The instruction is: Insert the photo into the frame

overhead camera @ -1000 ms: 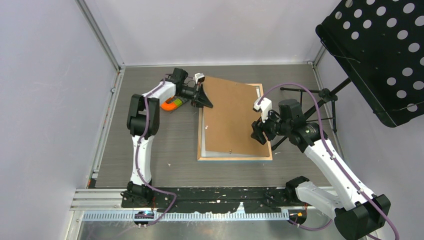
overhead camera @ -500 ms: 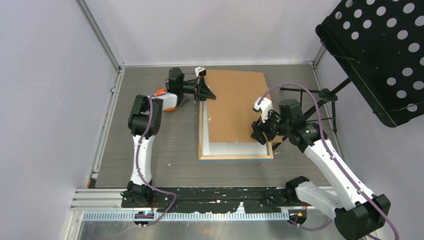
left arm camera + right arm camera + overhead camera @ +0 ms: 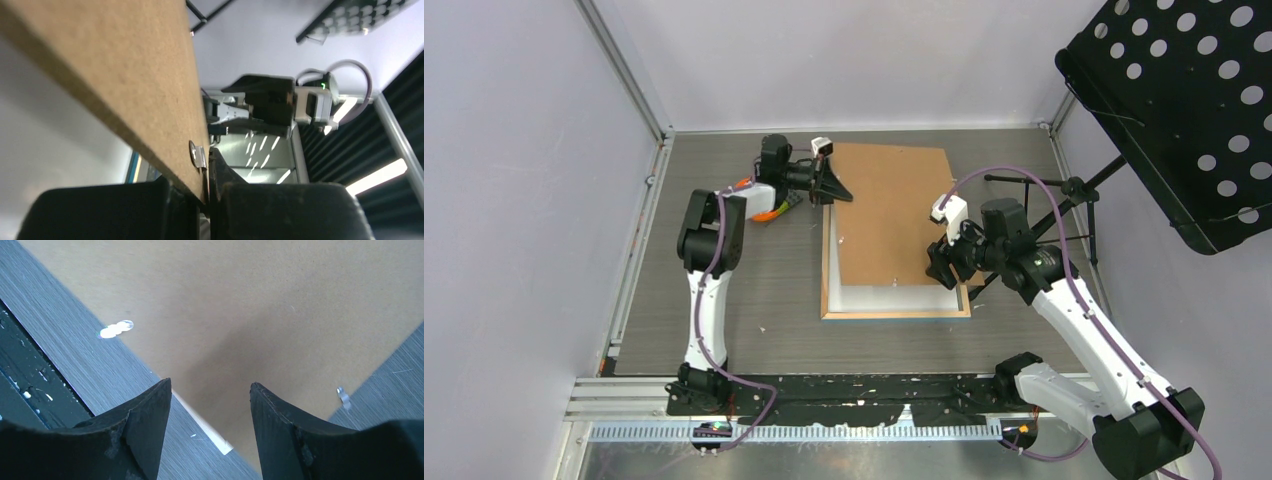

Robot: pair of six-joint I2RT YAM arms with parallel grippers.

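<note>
From the top camera I see the frame (image 3: 894, 315) lying wood side up on the grey surface (image 3: 754, 290), between my two pincers. The brown backing board (image 3: 889, 210) covers its far part, and my left pincer (image 3: 832, 188) sits at that board's far left edge. A pale sheet (image 3: 894, 297) shows inside the frame just to the near side of my right pincer (image 3: 942, 268), but I cannot tell whether it is the photo. On the left wrist camera the left pincer (image 3: 202, 197) is clamped on the backing board (image 3: 125, 75), with a small metal tab (image 3: 196, 154) just above the fingers (image 3: 100, 210). On the right wrist camera the right pincer (image 3: 210, 386) stands apart and empty. The backing board (image 3: 225, 305) lies directly beneath and beyond it, and a thin pale strip (image 3: 200, 426) runs along the board's edge between the fingers.
</note>
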